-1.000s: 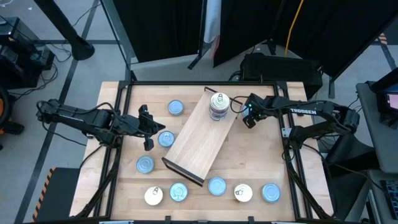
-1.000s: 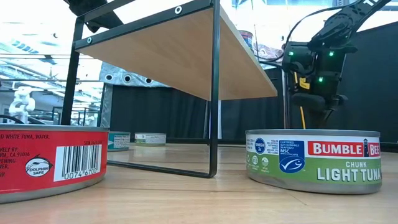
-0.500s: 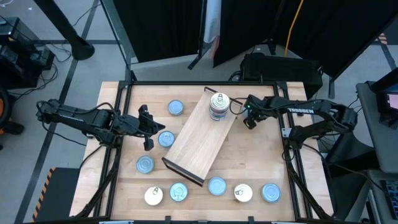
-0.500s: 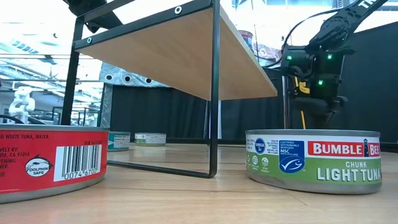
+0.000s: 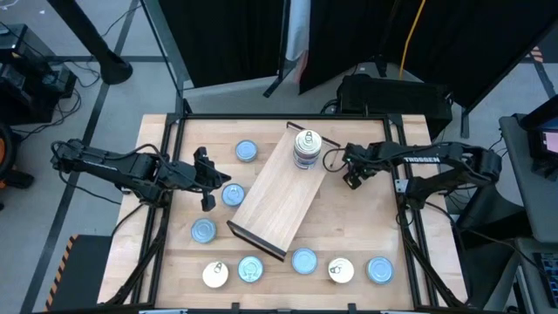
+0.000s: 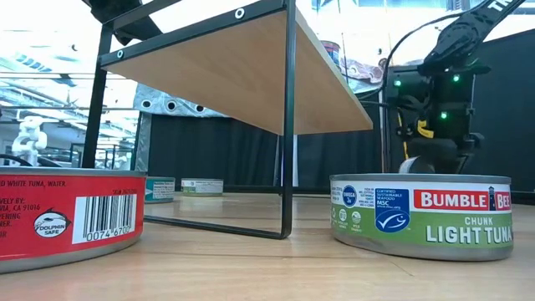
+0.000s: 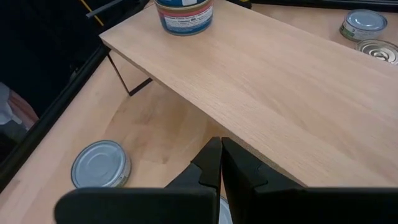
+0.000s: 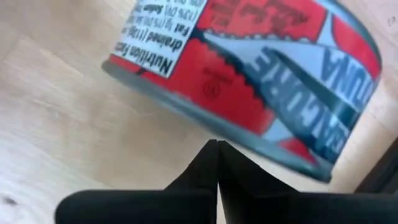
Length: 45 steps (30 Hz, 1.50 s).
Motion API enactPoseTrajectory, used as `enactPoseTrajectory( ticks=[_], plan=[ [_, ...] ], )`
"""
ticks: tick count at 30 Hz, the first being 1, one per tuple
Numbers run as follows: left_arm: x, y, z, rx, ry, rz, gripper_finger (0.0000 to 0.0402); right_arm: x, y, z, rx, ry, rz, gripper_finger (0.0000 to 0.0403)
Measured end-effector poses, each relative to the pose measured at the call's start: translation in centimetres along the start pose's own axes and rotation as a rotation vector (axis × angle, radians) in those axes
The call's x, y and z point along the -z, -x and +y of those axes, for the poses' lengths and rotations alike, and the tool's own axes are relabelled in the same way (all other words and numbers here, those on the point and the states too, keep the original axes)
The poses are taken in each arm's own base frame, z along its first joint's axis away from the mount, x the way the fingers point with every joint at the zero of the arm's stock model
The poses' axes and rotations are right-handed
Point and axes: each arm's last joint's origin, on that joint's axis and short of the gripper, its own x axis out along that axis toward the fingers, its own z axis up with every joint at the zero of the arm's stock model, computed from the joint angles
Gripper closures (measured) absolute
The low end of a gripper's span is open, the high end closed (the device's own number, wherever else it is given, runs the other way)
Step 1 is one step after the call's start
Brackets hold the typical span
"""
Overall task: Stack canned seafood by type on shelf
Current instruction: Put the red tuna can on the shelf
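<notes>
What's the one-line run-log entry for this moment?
left gripper: shut, idle by tin | right gripper: shut, empty, beside shelf | stack: on shelf

Grey concrete floor (image 5: 488, 52) around black-framed light-wood tabletop (image 5: 366, 218). Black curtains (image 5: 227, 39) at far side. Yellow cable (image 5: 407, 39) hanging against curtain. Dark equipment rack (image 5: 26, 65) at one corner. Bright overhead light, pale ceiling (image 6: 368, 21) beyond.
</notes>
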Motion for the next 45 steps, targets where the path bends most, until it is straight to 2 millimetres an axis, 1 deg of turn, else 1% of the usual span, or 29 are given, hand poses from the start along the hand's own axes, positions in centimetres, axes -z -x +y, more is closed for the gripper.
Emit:
enactPoseTrajectory(
  ticks=[4,6,10,13,15,17,19,21,24,27,29,30,32,35,40,45],
  plan=[
    [0.0,0.0,0.0,0.000,0.000,-0.001,0.0387,0.6,1.1,0.1,-0.028,-0.014,-0.010,0.0403],
    [0.0,0.0,0.0,0.000,0.000,0.000,0.0387,0.8,2.2,0.2,-0.044,-0.010,0.000,0.0403],
    [0.0,0.0,0.0,0.000,0.000,0.000,0.0387,1.0,5.3,0.7,-0.111,0.043,0.024,0.0402],
    [0.0,0.0,0.0,0.000,0.000,0.000,0.0387,0.6,8.4,1.1,-0.139,0.109,0.022,0.0392],
    [0.0,0.0,0.0,0.000,0.000,-0.001,0.0387,0.0,10.5,1.6,-0.166,0.215,-0.021,0.0377],
    [0.0,0.0,0.0,-0.004,0.000,-0.003,0.0387,-0.7,12.5,2.2,-0.186,0.342,-0.090,0.0352],
    [0.0,0.0,0.0,-0.006,-0.002,-0.005,0.0387,-1.5,14.1,2.3,-0.141,0.426,-0.144,0.0317],
    [-0.1,0.0,0.0,-0.007,-0.001,-0.010,0.0387,-2.3,15.0,2.1,-0.089,0.492,-0.158,0.0272],
    [-0.2,0.0,0.0,-0.006,0.001,-0.025,0.0387,-3.1,14.9,2.2,-0.063,0.628,-0.155,0.0186],
    [-0.4,0.0,-0.1,-0.003,-0.011,-0.040,0.0387,-3.6,13.7,2.5,-0.078,0.792,-0.148,0.0099],
    [-0.4,0.0,-0.1,-0.003,-0.011,-0.040,0.0387,-3.8,12.7,2.6,-0.094,0.853,-0.123,0.0059],
    [-0.4,0.0,-0.1,-0.002,-0.011,-0.041,0.0387,-3.8,12.2,2.6,-0.107,0.872,-0.113,0.0047],
    [-0.4,0.0,-0.1,-0.002,-0.011,-0.041,0.0387,-3.7,11.4,2.5,-0.116,0.898,-0.092,0.0038],
    [-0.4,0.0,-0.1,-0.002,-0.011,-0.041,0.0387,-3.5,10.2,2.0,-0.104,0.928,-0.052,0.0043],
    [-0.4,0.0,-0.1,0.000,-0.014,-0.041,0.0387,-3.8,8.4,1.3,-0.089,0.924,-0.060,0.0049],
    [-0.4,0.0,-0.1,0.003,-0.015,-0.041,0.0387,-4.5,7.3,0.3,-0.080,0.906,-0.073,0.0050]
  ],
)
